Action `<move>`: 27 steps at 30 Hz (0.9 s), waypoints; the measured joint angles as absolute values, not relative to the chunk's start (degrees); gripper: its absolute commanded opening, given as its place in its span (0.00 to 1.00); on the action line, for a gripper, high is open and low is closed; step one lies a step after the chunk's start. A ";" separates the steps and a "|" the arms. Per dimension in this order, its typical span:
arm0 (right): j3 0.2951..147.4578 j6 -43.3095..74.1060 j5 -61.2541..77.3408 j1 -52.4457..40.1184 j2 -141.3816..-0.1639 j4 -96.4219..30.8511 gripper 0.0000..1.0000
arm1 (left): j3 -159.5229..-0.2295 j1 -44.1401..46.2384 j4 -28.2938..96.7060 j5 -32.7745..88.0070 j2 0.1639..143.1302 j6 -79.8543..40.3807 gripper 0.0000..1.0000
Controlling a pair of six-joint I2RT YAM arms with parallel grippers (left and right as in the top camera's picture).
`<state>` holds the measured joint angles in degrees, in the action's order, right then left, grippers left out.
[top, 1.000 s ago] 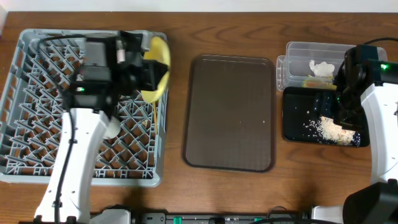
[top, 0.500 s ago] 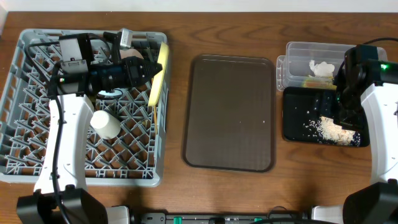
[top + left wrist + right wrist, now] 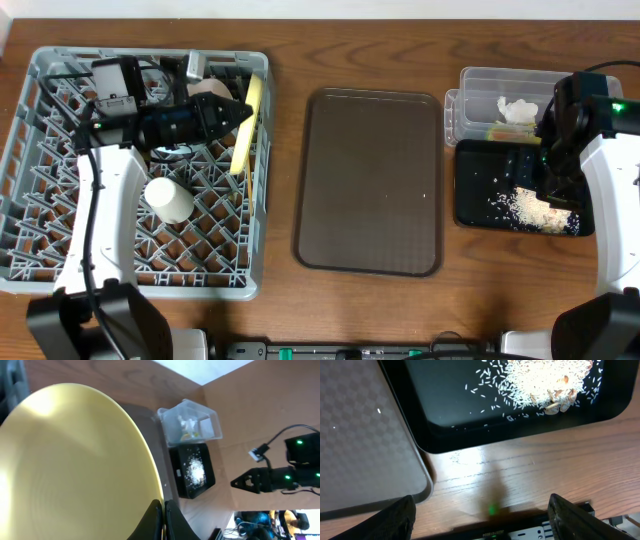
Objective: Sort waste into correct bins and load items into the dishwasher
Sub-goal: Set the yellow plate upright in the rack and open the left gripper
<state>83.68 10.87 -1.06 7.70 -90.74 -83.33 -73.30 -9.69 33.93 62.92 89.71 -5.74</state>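
The yellow plate [image 3: 242,140] stands on edge between the pegs at the right side of the grey dishwasher rack [image 3: 40,220]. My left gripper [image 3: 243,111] is shut on its rim. In the left wrist view the plate [image 3: 75,460] fills the left half, and the gripper [image 3: 163,520] pinches its edge. A small white cup [image 3: 170,198] lies in the rack. My right gripper [image 3: 555,185] hangs open over the black tray [image 3: 470,195], which holds rice scraps [image 3: 525,205]. In the right wrist view the rice [image 3: 540,382] lies ahead of the empty, open gripper [image 3: 482,520].
The dark brown serving tray [image 3: 370,180] lies between the rack and the bins. The clear tub [image 3: 478,85] at the back right holds a white napkin [image 3: 517,108] and a wrapper [image 3: 498,132]. It touches the black tray's far edge.
My left arm swung the plate from a tilted pose with its face showing to edge-on, lower among the rack's pegs. The right arm has not moved.
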 measured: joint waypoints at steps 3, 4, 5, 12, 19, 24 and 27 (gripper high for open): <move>83.68 10.87 -1.06 7.70 -90.74 -83.33 0.82 | -73.03 -9.69 34.50 60.97 91.22 -5.74 0.06; 83.68 10.87 -1.06 7.70 -90.74 -83.33 0.82 | -72.95 -9.69 34.85 59.75 91.70 -5.72 0.09; 83.68 10.87 -1.06 7.70 -90.74 -83.31 0.82 | -72.82 -9.69 35.18 58.50 92.05 -5.72 0.15; 83.68 10.85 -1.06 7.70 -90.74 -83.02 0.87 | -72.62 -9.65 36.34 47.83 92.09 -5.93 0.48; 83.68 10.44 -0.01 7.70 -90.74 -78.81 0.94 | -72.60 -9.69 37.15 35.03 91.22 -5.63 0.68; 83.68 9.56 3.86 7.70 -90.74 -71.18 0.95 | -72.60 -9.69 37.28 27.75 86.74 -5.56 0.78; 83.68 8.21 7.62 7.70 -90.74 -65.41 0.97 | -72.60 -9.69 37.67 25.91 82.72 -5.50 0.79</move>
<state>83.68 8.21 7.62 7.70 -90.74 -65.41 -72.60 -9.69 37.67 25.91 82.72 -5.50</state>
